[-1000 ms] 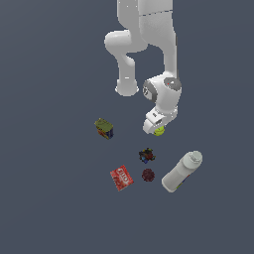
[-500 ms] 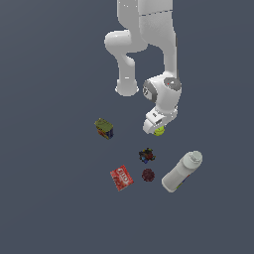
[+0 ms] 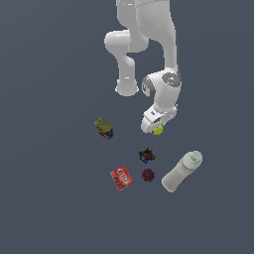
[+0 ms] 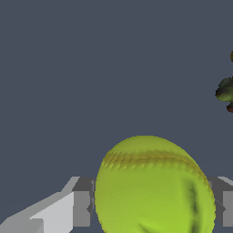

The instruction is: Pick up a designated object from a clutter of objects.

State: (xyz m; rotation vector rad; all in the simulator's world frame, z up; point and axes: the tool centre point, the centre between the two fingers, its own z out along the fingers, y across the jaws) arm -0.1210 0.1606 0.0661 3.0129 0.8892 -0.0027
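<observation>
The small yellow-green softball sits right under my gripper (image 3: 156, 127), level with the green-blue box and above the rest of the clutter in the exterior view. In the wrist view the ball (image 4: 152, 186) fills the space between my grey fingers (image 4: 82, 207), which press against both of its sides, so the gripper (image 4: 154, 211) is shut on it. I cannot tell whether the ball is off the floor. The rest of the clutter lies apart: a dark multicoloured lumpy object, a dark red ball (image 3: 148, 174), a flat red packet (image 3: 121, 177), a white bottle (image 3: 181, 171) and a green-blue box (image 3: 104, 128).
The arm's white base (image 3: 127, 88) stands behind the gripper. The floor is plain dark grey. A dark object (image 4: 226, 93) shows at the edge of the wrist view.
</observation>
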